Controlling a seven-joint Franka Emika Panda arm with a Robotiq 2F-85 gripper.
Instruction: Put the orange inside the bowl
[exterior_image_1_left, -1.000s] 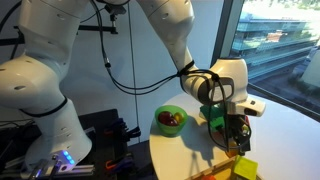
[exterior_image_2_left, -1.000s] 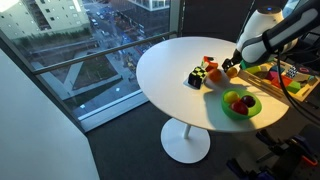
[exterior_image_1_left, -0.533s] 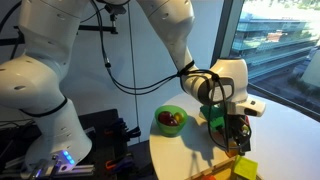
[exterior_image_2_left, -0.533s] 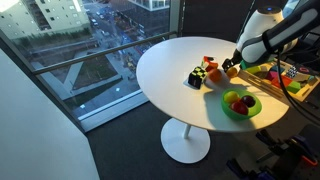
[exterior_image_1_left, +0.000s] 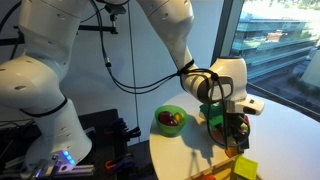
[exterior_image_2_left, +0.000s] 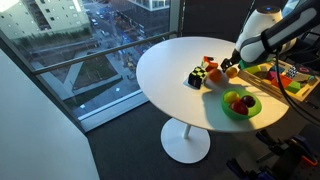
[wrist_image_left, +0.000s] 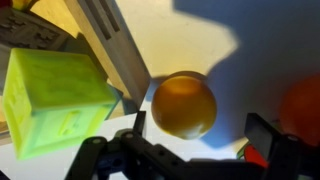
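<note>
Yellowish orange (wrist_image_left: 183, 105) lies on the white surface (exterior_image_2_left: 165, 70) between the spread fingers of the pincer (wrist_image_left: 198, 126). It is unclamped, with a gap showing at one finger (wrist_image_left: 262, 135). Lime cube (wrist_image_left: 55, 95) and wooden slat (wrist_image_left: 110, 40) are just beside it, red-orange fruit (wrist_image_left: 305, 105) near. Green bowl (exterior_image_2_left: 243, 114) sits apart at the surface edge by the robot base, holding fruit pieces.

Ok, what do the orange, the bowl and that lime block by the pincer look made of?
The orange: smooth, even skin with a soft sheen, possibly a plastic toy, though real fruit can't be ruled out. The bowl: uniform bright green, likely plastic. The lime block: moulded faces with raised markings, probably soft plastic or rubber.
</note>
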